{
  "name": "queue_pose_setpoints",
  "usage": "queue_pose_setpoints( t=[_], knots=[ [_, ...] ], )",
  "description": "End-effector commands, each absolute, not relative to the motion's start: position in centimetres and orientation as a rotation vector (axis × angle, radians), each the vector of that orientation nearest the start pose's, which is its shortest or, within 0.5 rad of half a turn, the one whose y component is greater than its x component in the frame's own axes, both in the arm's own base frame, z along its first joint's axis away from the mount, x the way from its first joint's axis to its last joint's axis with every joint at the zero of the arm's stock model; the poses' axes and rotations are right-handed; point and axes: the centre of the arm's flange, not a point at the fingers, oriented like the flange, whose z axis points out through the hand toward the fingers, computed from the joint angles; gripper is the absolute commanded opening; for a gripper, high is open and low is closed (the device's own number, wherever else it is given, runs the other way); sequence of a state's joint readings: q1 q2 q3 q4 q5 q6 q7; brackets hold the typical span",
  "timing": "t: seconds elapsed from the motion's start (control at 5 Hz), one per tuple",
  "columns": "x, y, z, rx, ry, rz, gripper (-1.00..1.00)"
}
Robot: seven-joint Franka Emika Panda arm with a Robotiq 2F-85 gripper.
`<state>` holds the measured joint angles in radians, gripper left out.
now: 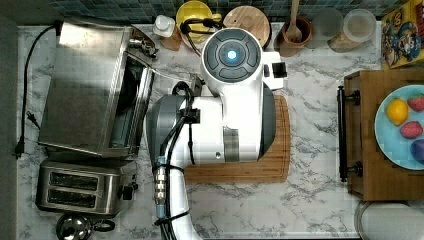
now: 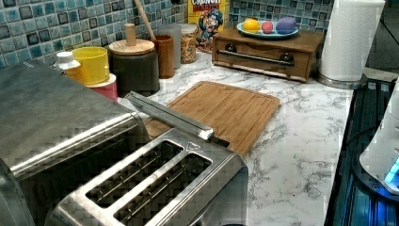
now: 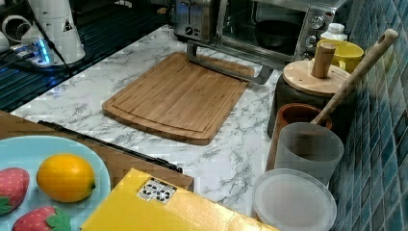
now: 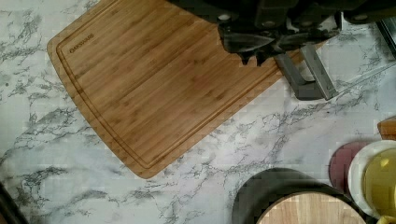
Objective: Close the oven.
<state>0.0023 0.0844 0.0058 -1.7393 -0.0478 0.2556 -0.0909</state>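
The oven [image 1: 85, 85] is a big steel box at the top view's left, with its dark inside showing. Its glass door [image 2: 164, 115] hangs dropped open over the near edge of the cutting board. The bar handle [image 3: 221, 67] reaches out over the board [image 3: 178, 98]. In the wrist view my gripper [image 4: 254, 53] hovers above the board beside one end of the handle [image 4: 308, 74], apart from it. Its dark fingers sit close together with nothing between them. In the top view my arm [image 1: 225, 120] covers the board and the door.
A two-slot toaster [image 1: 80, 187] stands beside the oven. Jars, a yellow cup [image 2: 91, 63], a dark lidded pot [image 2: 136, 66] and a utensil holder line the tiled wall. A wooden box [image 2: 263, 52] carries a plate of fruit. Bare marble lies around the board.
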Motion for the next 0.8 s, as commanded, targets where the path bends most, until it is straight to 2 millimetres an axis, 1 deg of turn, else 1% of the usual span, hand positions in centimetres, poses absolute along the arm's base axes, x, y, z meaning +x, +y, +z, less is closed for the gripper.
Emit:
queue_pose_setpoints(
  t=[0.2, 0.6, 0.8],
  knots=[
    [59.0, 0.4, 51.8, -3.014, 1.024, -0.032, -1.0],
    [52.9, -3.3, 46.2, -2.87, 0.831, -0.002, -1.0],
    [51.7, -4.4, 43.3, -2.836, 0.848, 0.054, -1.0]
  ],
)
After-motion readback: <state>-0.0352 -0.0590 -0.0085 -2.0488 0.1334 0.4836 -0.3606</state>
